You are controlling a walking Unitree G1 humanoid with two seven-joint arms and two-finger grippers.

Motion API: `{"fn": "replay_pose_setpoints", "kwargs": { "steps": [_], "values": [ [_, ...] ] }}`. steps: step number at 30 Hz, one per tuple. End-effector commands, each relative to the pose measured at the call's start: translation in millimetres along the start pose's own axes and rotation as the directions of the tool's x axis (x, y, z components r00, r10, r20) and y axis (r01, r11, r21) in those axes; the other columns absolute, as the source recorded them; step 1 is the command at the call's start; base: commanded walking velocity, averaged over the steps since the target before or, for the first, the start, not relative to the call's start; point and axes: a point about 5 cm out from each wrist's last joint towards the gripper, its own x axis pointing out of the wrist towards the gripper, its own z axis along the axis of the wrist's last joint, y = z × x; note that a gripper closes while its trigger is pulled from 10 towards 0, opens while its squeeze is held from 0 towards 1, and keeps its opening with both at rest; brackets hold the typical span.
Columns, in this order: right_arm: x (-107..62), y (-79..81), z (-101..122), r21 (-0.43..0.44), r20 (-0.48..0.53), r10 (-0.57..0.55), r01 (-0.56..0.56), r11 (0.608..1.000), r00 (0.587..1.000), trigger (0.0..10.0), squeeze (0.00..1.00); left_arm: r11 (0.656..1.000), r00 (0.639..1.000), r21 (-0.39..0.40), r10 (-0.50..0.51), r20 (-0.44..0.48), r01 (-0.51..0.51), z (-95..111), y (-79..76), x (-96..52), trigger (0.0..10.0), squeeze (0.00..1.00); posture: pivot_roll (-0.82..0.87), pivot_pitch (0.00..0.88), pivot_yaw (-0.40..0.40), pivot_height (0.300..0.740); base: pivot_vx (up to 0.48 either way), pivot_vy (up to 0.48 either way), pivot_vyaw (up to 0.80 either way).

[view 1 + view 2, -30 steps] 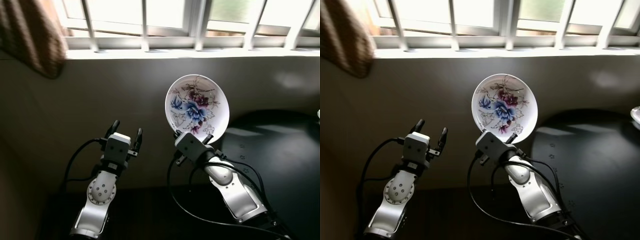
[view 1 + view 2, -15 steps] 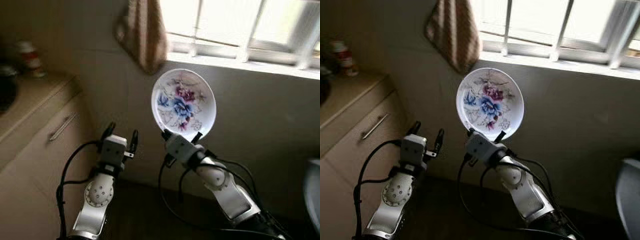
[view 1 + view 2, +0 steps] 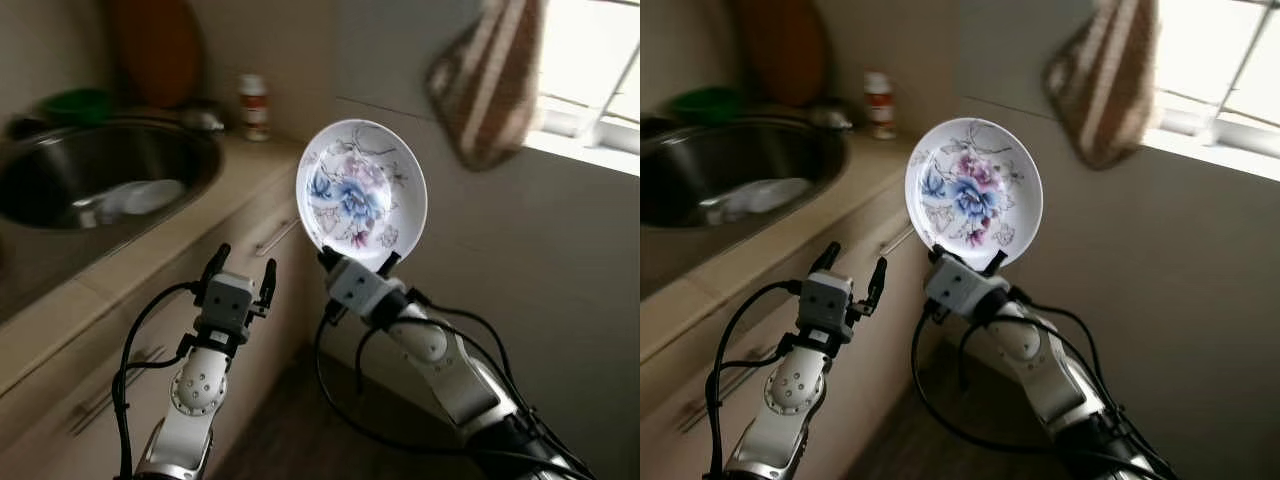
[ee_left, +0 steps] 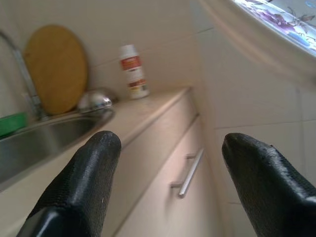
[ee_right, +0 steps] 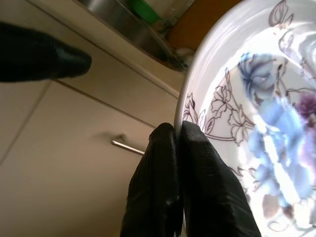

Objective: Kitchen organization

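We are holding a floral plate [image 3: 361, 191] upright above our right gripper [image 3: 354, 262], fingers pinching its lower rim; our left gripper [image 3: 241, 269], fingers apart, is hovering beside.

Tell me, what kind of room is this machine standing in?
Most likely a home kitchen. A steel sink is set into a counter with drawers below, a round wooden board leans behind the tap, and the right gripper holds up a flowered plate.

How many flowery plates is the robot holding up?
1. The flowery plate stands on edge, pinched at its lower rim by the right gripper, beside the sink. White dishes in the sink may be plates too.
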Motion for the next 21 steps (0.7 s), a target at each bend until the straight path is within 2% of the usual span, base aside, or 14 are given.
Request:
{"fn": "replay_pose_setpoints", "kwargs": {
  "steps": [1, 9, 11, 14, 21],
  "values": [
    [0.1, -10.0, -0.5, -0.016, 0.01, -0.03, 0.031, 0.999, 0.999, 0.0, 0.0, 1.0, 1.0, 0.017, -0.012, 0.029, 0.012, 5.7, -4.1, 2.2, 10.0, 0.0, 0.04, 0.0, -0.057, 0.74, 0.0, 0.0, 0.8],
    [7.6, -15.0, 5.3, -0.023, 0.053, -0.036, 0.037, 0.999, 0.998, 0.0, 0.0, 0.997, 0.995, 0.052, 0.054, 0.084, -0.059, 15.7, 6.9, 7.0, 10.0, 0.0, 0.05, 0.0, -0.057, 0.74, 0.0, 0.0, 0.8],
    [10.0, -17.2, 6.9, -0.025, 0.07, -0.04, 0.042, 0.999, 0.997, 0.0, 0.0, 0.987, 0.984, 0.092, 0.117, 0.137, -0.13, 25.7, 17.7, 10.3, 10.0, 0.0, 0.05, 0.0, -0.058, 0.74, 0.0, 0.0, 0.8],
    [11.6, -18.2, 7.8, -0.026, 0.082, -0.042, 0.044, 0.999, 0.996, 0.0, 0.0, 0.978, 0.973, 0.112, 0.157, 0.169, -0.177, 31.5, 25.1, 12.4, 10.0, 0.0, 0.05, 0.0, -0.058, 0.74, 0.0, 0.0, 0.8],
    [14.8, -21.7, 9.2, -0.031, 0.104, -0.044, 0.047, 0.998, 0.994, 0.0, 0.0, 0.963, 0.959, 0.139, 0.203, 0.196, -0.232, 36.5, 31.6, 13.8, 10.0, 0.0, 0.05, 0.0, -0.056, 0.74, 0.0, 0.0, 0.8]
  ]
}}
